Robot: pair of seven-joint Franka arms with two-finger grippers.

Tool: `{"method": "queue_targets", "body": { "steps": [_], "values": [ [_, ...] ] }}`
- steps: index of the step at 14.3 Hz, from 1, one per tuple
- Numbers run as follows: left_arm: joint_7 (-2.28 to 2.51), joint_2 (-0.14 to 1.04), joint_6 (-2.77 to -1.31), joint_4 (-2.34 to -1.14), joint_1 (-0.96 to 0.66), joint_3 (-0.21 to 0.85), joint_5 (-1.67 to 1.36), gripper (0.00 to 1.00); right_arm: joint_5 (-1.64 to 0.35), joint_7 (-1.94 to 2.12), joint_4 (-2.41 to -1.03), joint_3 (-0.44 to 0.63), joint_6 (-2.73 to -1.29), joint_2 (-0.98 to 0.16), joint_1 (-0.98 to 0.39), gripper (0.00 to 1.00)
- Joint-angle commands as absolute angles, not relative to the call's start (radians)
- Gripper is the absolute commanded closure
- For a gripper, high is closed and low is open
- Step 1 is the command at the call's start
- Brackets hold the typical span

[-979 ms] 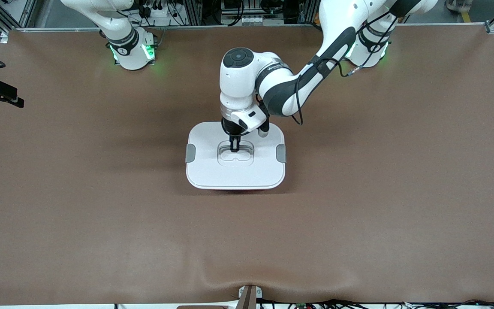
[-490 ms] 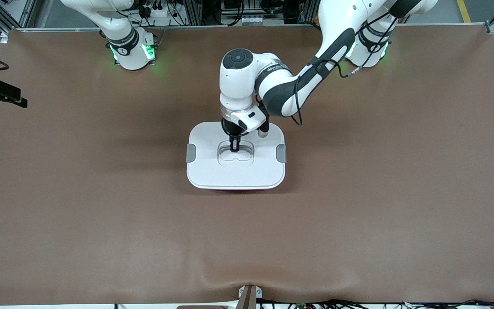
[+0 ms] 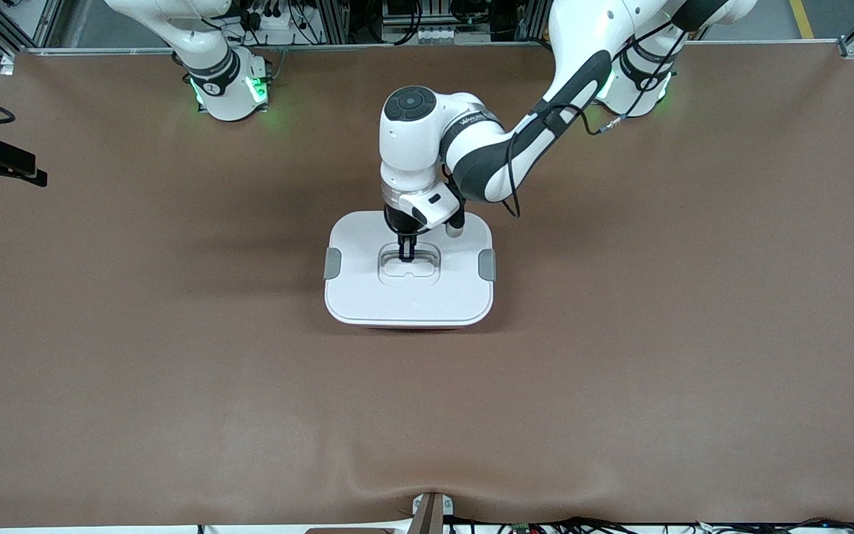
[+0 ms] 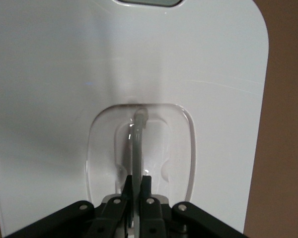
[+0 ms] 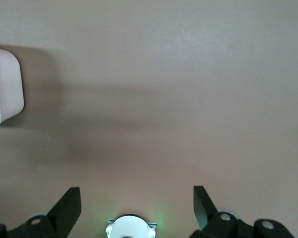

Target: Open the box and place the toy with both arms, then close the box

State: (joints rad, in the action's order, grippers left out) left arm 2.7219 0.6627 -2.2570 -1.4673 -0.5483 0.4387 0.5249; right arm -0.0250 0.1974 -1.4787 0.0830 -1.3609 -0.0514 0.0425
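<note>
The box (image 3: 409,271) sits about midway along the brown desk (image 3: 664,371), somewhat closer to the edge where the arm bases stand, with its white lid (image 3: 368,293) on and a grey clip (image 3: 331,263) at each short side. The left end effector (image 3: 405,256) is down in the lid's recessed middle, clenched on the thin upright handle (image 4: 138,134), which the left wrist view shows pinched between the two fingers (image 4: 146,183). Over the last second the lid has shifted slightly: it sits a touch farther from the front camera and toward the left arm's end, and a thin red sliver of tub still shows under its near edge. I judge this to be the lid starting to lift, or else the whole box being drawn along; the pictures do not settle which, nor whether the clips are unlatched. The right end effector (image 5: 137,203) waits with its jaws spread wide and empty, up over bare desk near the right arm's base (image 3: 230,89). The toy is not in sight in any view. The only writing is a small dark mark on the left arm's forearm (image 3: 475,119), too small to read.
</note>
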Motion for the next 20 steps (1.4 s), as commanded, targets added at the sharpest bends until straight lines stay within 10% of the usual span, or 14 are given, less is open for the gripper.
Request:
{"method": "queue_targets", "body": {
  "steps": [1, 5, 8, 20],
  "values": [
    [2.777, 0.68, -2.261, -1.468, -0.555, 0.442, 0.554, 1.0, -0.021, 0.215, -1.493, 0.069, -1.361, -0.044, 0.06, 0.0],
    [2.769, 0.684, -2.261, -1.463, -0.551, 0.442, 0.554, 0.87, -0.025, 0.219, -1.5, 0.069, -1.361, -0.044, 0.064, 0.0],
    [2.75, 0.68, -2.26, -1.46, -0.552, 0.442, 0.554, 0.02, -0.037, 0.227, -1.52, 0.069, -1.361, -0.044, 0.083, 0.0],
    [2.665, 0.598, -2.131, -1.456, -0.538, 0.471, 0.537, 0.0, -0.049, 0.281, -1.534, 0.069, -1.374, -0.04, 0.106, 0.0]
  ]
}}
